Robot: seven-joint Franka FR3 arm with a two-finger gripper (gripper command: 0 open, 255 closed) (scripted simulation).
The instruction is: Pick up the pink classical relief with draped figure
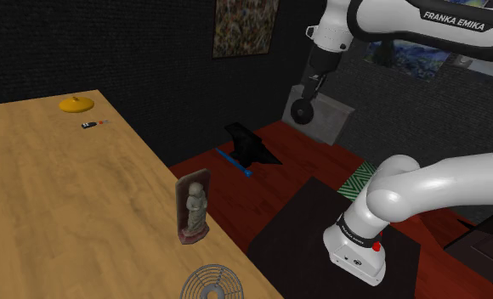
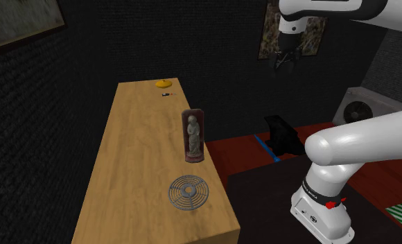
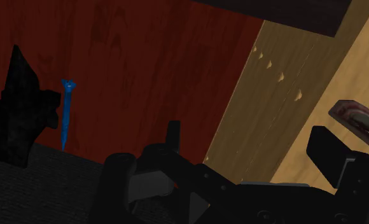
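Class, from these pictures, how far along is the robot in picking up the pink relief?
Done: nothing yet; the relief stands upright near the edge of the wooden table, untouched. In hand: the gripper hangs high over the red floor beside the table, fingers open and empty. Left: reach the relief, close on it, lift it.

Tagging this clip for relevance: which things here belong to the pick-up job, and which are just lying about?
Job: pink relief with pale draped figure, upright on the table; black gripper, open.
Lying about: round wire grille; yellow disc; small black-and-red item; black object, blue stick on the floor.
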